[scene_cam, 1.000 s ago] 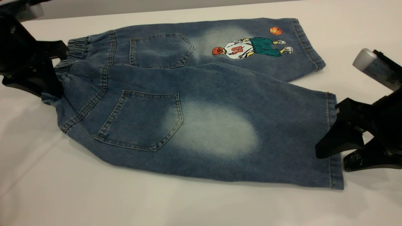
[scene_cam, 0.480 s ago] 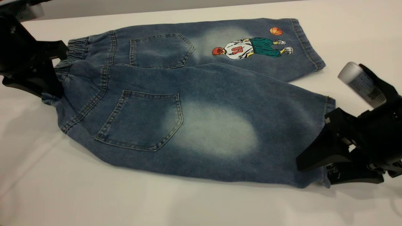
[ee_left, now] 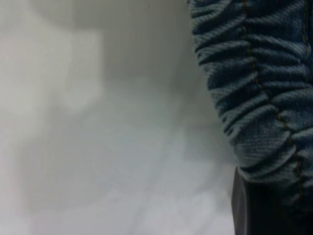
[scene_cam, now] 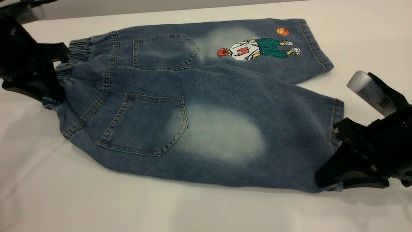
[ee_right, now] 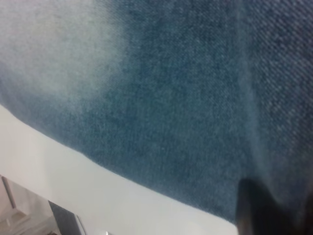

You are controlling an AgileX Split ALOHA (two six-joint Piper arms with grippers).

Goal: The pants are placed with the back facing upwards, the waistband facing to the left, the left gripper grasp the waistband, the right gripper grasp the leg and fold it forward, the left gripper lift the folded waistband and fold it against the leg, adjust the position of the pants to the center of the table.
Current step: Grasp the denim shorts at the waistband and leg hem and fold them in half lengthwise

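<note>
Two grips are what this fold needs, and both look set. The pants (scene_cam: 193,106) lie flat on the table (scene_cam: 96,206), back pockets up, with the waistband (scene_cam: 75,53) toward my left side and both hems toward my right. My left gripper (scene_cam: 53,75) is at the gathered elastic; in the left wrist view the ruffled denim runs right down onto a dark finger (ee_left: 254,210), so I judge my jaws are clamped on the band, though the pinch itself is hidden behind the cloth. My right gripper (scene_cam: 334,177) sits at the near corner of the hem of the leg (scene_cam: 225,135), the one with the pale oval, and its broad jaws have come together on that corner, which bunches up between them.

I expect this denim to be soft and fairly light, with little stiffness: it will sag and drape between my two hands instead of holding a flat sheet. The stitched hem and the thick elastic are the firmest places to hold, and the weave should give good friction. A corner pinch may let the cloth swing or slip, so I judge both ends should rise together and level over the printed leg (scene_cam: 257,50).
</note>
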